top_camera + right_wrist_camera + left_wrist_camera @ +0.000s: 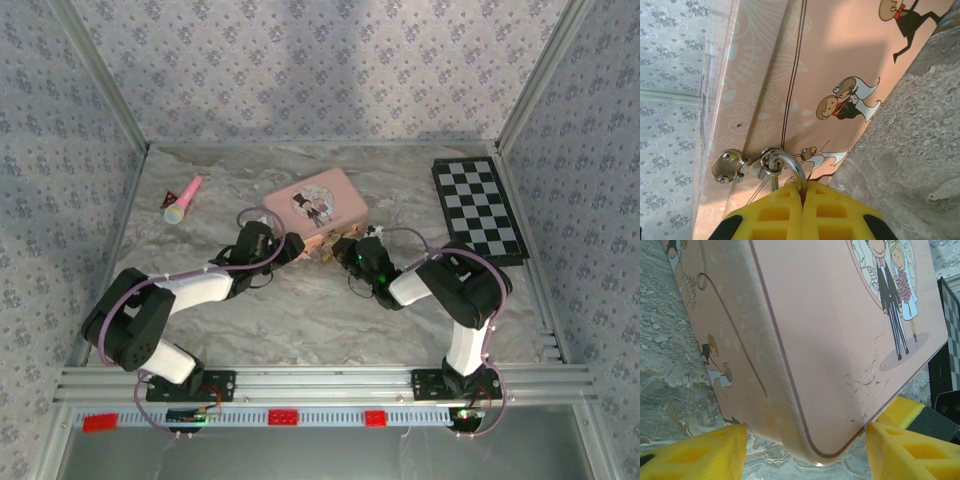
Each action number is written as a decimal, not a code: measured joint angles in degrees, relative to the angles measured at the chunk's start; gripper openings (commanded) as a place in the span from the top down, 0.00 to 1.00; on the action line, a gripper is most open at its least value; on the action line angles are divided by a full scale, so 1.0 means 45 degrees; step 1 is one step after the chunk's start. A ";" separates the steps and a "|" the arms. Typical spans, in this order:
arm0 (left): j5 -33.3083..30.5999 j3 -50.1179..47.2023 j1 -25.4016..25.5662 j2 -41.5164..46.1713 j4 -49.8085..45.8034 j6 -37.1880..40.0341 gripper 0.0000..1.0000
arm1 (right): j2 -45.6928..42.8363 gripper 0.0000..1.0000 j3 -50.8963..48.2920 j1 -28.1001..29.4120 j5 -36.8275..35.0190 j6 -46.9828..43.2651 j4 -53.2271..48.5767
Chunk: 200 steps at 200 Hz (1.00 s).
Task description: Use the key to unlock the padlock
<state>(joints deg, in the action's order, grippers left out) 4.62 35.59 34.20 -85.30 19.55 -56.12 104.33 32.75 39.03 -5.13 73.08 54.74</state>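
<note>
Pink and yellow, a toy microphone (183, 200) lies far left on the marbled desk (300, 310), well apart from the work. Next comes the left pincer (806, 440), spread wide with one yellow pad on either side of the near corner of the pink tin (315, 205). It grips nothing yet.

The tin is shut, with its lid down. A silver hasp (727, 165) on its side wall carries the loop of the padlock (799, 170), so its contents cannot be seen. Only the thin silver shackle of the padlock shows, threaded through the hasp ring and running down between the pads of the right pincer (802, 210). Those pads are pressed together, and I judge that they pinch the shackle at most, not the padlock body.

The step in hand looks like steadying the lock for the key. To do it well, the left pincer should close gently on the tin's corner so the box cannot slide. The right should hold the lock firm without twisting the shackle in the hasp, and should leave the keyhole end reachable.

At far right a folded chessboard (478, 208) lies idle.
</note>
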 measured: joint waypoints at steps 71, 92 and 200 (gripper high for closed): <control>0.0000 0.0000 0.0000 -0.0073 0.0083 -0.0034 0.36 | 0.0000 1.00 -0.0015 -0.0005 -0.0899 0.0894 0.0355; 0.0000 0.0010 0.0000 -0.0092 0.0097 -0.0034 0.36 | 0.0000 1.00 -0.0126 -0.0005 -0.1205 0.1088 0.0597; 0.0000 0.0131 0.0000 -0.0228 0.0136 -0.0034 0.36 | -0.0393 1.00 -0.0588 -0.0408 -0.1681 0.1229 0.1039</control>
<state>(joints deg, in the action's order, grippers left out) 4.62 36.18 34.20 -86.32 20.16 -56.27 102.56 30.11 37.19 -12.69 78.61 59.42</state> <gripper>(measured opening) 0.638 0.051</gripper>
